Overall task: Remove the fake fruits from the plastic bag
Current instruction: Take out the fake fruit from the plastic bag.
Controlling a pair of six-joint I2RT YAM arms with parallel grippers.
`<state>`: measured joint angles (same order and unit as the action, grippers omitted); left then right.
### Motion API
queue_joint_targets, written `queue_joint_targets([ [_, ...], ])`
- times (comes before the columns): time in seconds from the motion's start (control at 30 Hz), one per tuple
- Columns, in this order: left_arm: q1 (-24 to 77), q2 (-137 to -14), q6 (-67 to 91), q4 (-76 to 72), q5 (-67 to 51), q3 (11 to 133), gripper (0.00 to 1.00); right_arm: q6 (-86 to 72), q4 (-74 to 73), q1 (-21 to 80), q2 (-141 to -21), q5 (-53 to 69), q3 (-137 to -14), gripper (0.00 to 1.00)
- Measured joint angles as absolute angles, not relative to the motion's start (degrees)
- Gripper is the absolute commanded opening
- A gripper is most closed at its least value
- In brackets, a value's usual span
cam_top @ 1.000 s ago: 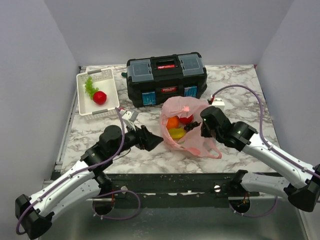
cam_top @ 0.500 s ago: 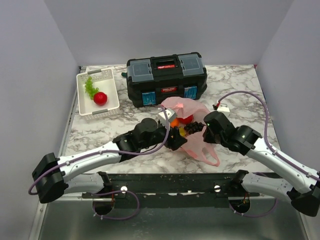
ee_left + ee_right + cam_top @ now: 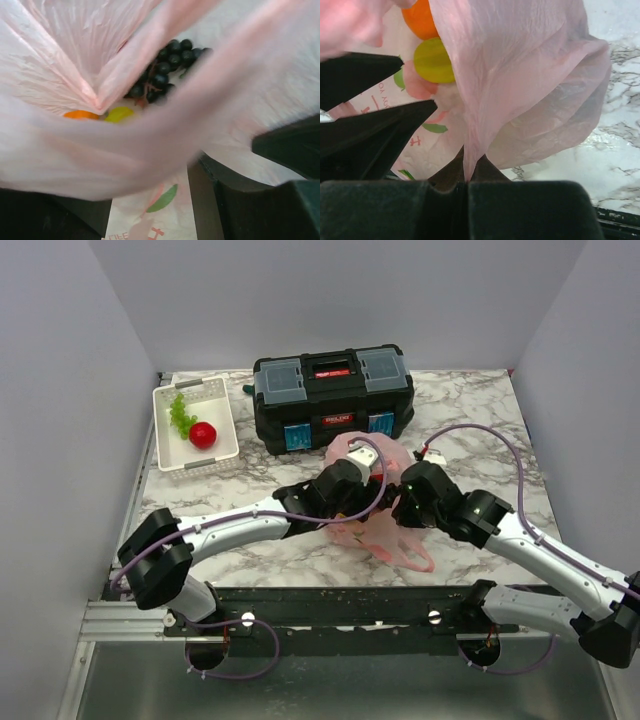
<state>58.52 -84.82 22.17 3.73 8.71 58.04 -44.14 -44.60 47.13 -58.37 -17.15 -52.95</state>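
Nearest me, my right fingers (image 3: 468,189) are clenched on a pleat of the pink bag (image 3: 535,80). They pinch the thin film at its near right edge and hold it up off the marble surface (image 3: 470,420). The bag sits in the middle of the surface, just near of the black toolbox (image 3: 332,400).

A little farther in, my left fingers (image 3: 355,502) are pushed into the mouth of the bag from the left. They stand apart with no fruit between them. A blurred fold of film lies across them, and I cannot tell whether they catch any of it.

Just beyond their tips the fruit lies in the bottom of the bag. An orange (image 3: 80,114) and a yellow lemon (image 3: 119,114) are side by side. A bunch of dark grapes (image 3: 165,70) is a bit farther back, partly hidden behind a crease. I cannot tell whether anything else is buried under the folds.

At the far left, well apart from the bag, a white basket (image 3: 215,405) holds a red apple (image 3: 203,434) and a sprig of light green grapes (image 3: 180,412).

As I judge it, the job is at most barely begun. The apple may count as one fruit out, but at least three are left inside. The left fingers are placed for a pick but not yet on anything.
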Motion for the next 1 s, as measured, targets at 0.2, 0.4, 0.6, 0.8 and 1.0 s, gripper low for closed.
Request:
queue_joint_targets([
  [0.2,56.16,-86.76,22.98,5.91,10.39,56.86,0.53,-44.12,-41.67,47.13,-59.24,-13.87,-51.81,0.01],
  [0.4,55.13,-87.64,23.88,6.35,11.16,55.35,0.61,-44.05,-39.33,47.13,-59.51,-11.00,-49.67,0.01],
  [0.6,55.11,-90.48,25.04,6.07,11.09,55.37,0.71,-43.68,-38.44,47.13,-60.45,-9.78,-49.25,0.01],
  [0.8,55.09,-95.15,25.87,6.15,11.09,56.55,0.77,-43.48,-37.26,47.13,-60.40,-9.72,-48.21,0.01],
  [1.0,54.81,-98.65,26.26,5.69,11.11,58.83,0.74,-43.48,-36.67,47.13,-60.42,-9.56,-46.87,0.01],
])
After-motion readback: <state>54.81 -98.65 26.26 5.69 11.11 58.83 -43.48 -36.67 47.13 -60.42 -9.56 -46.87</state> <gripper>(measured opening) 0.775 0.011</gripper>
